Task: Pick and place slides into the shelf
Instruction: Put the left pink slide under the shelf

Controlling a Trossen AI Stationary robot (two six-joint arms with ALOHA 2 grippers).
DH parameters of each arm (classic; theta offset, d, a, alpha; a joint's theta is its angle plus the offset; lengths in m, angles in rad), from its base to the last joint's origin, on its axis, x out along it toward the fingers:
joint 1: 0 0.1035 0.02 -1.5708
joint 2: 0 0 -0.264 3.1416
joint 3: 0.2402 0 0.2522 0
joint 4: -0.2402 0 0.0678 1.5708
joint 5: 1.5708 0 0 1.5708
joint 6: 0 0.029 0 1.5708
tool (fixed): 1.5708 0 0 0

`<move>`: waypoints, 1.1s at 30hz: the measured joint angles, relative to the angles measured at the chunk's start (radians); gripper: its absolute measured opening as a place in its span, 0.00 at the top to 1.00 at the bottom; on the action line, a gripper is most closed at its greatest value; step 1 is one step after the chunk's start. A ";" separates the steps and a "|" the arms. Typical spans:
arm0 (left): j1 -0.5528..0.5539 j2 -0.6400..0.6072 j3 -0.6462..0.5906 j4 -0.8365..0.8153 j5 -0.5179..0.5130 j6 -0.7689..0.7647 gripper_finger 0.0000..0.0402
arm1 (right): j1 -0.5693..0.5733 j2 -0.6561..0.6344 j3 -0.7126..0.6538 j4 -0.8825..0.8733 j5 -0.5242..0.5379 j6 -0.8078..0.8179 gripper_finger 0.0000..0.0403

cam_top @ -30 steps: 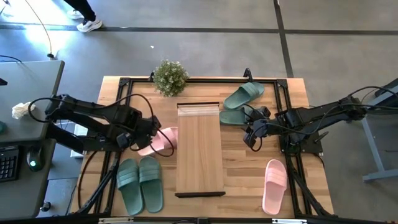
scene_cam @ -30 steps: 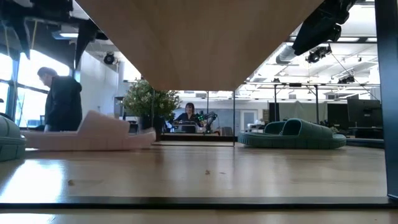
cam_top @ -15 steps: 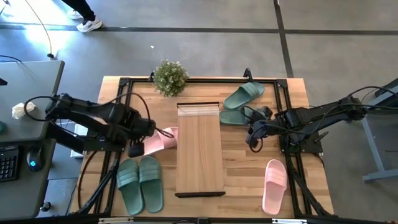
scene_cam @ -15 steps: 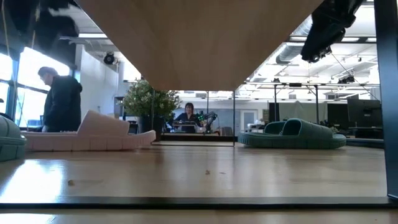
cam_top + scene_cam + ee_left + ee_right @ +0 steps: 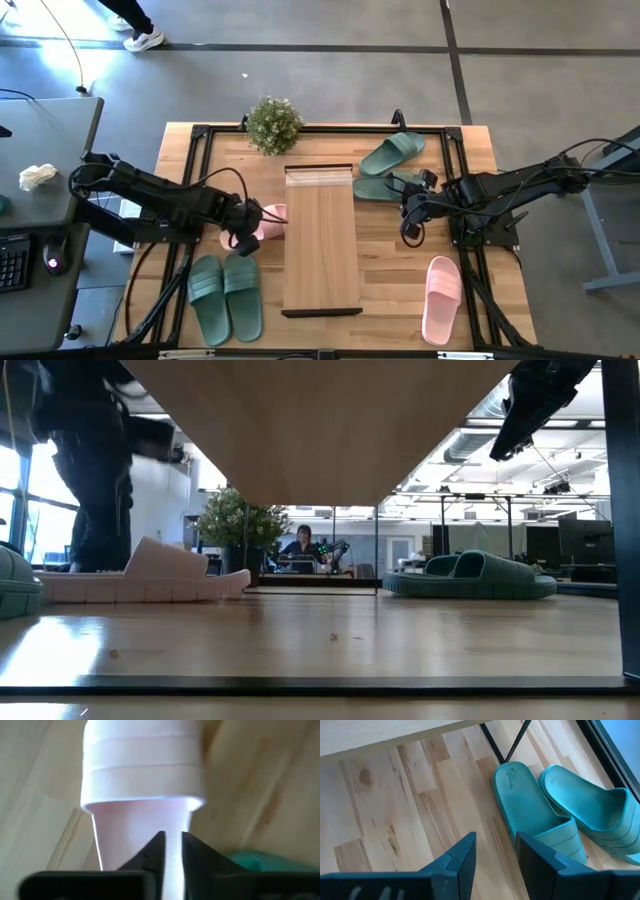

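Note:
A pale pink slide [image 5: 266, 220] lies flat on its sole on the table, just left of the long light-wood shelf [image 5: 322, 240]. My left gripper [image 5: 242, 231] is down at its heel end with the fingers almost together; in the left wrist view the left gripper [image 5: 172, 842] stands over the bare footbed, with the strap [image 5: 142, 767] beyond. My right gripper [image 5: 408, 225] hangs open above the table, beside two green slides [image 5: 535, 810], [image 5: 592, 805] at the back right. Another green pair [image 5: 225, 295] and a second pink slide [image 5: 442, 298] lie near the front. My left gripper points down at the pink slide's footbed behind the strap [image 5: 150, 827], near the heel end, with its fingers shut. I cannot tell whether the fingertips touch the footbed. The slide lies flat on the table [image 5: 130, 578].
A small potted plant [image 5: 273, 123] stands at the table's far edge, behind the shelf. A black frame [image 5: 455, 180] runs round the table top. In the low view the shelf's underside [image 5: 320, 420] fills the top, and people show in the room beyond.
My left gripper has come down and toward the shelf, over the heel end of the pink slide; in the low view its arm now stands behind the slide. The slide has stayed flat on the table.

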 joint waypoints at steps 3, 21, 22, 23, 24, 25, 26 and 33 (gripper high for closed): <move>0.024 0.000 -0.063 0.106 0.003 -0.017 0.99 | 0.000 0.000 0.000 -0.006 -0.004 -0.019 0.68; 0.351 0.091 -0.106 0.504 0.039 0.376 0.99 | 0.000 0.000 0.000 -0.012 0.000 -0.026 0.68; 0.363 0.102 -0.106 0.520 0.045 0.391 0.98 | 0.000 0.000 0.000 -0.014 0.000 -0.026 0.68; 0.375 0.115 -0.106 0.543 0.057 0.405 0.98 | 0.000 0.000 0.000 -0.015 0.000 -0.025 0.68; 0.384 0.129 -0.106 0.566 0.073 0.421 0.98 | 0.000 0.000 0.000 -0.016 0.000 -0.024 0.68; 0.392 0.144 -0.106 0.595 0.091 0.438 0.98 | 0.000 0.000 0.000 -0.018 0.001 -0.023 0.68; 0.397 0.161 -0.106 0.629 0.110 0.454 0.99 | 0.000 0.000 0.000 -0.018 0.002 -0.023 0.68; 0.399 0.251 -0.093 0.742 0.265 0.462 0.99 | 0.000 0.000 0.000 -0.018 0.009 -0.014 0.68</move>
